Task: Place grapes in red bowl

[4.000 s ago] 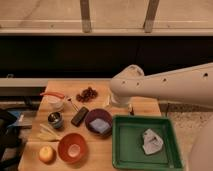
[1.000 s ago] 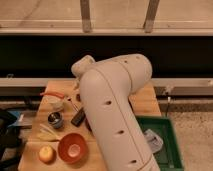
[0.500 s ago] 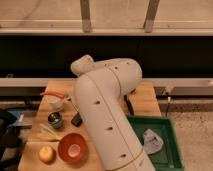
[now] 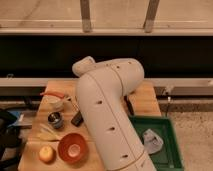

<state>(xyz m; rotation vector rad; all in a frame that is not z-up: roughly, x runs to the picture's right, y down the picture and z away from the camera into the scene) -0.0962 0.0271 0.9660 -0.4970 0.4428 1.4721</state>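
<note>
The red bowl [image 4: 72, 147] stands at the front left of the wooden table [image 4: 145, 102], with a pale spot at its inner bottom. The grapes are hidden behind my large white arm [image 4: 107, 110], which rises from the bottom of the view and covers the middle of the table. My gripper is not in view; it lies somewhere behind or below the arm's own body.
A yellow-orange fruit [image 4: 46, 153] lies left of the red bowl. A metal cup [image 4: 55, 120], a white cup with a red handle [image 4: 54, 100], pale strips [image 4: 47, 134] and a small dark block [image 4: 76, 119] sit at the left. A green tray [image 4: 167, 150] holding a crumpled pale item [image 4: 152, 141] stands at the right.
The arm swung from the right side across the table's middle, hiding the grapes and the purple bowl. In the last half second it shifted a little, showing more of the dark block.
</note>
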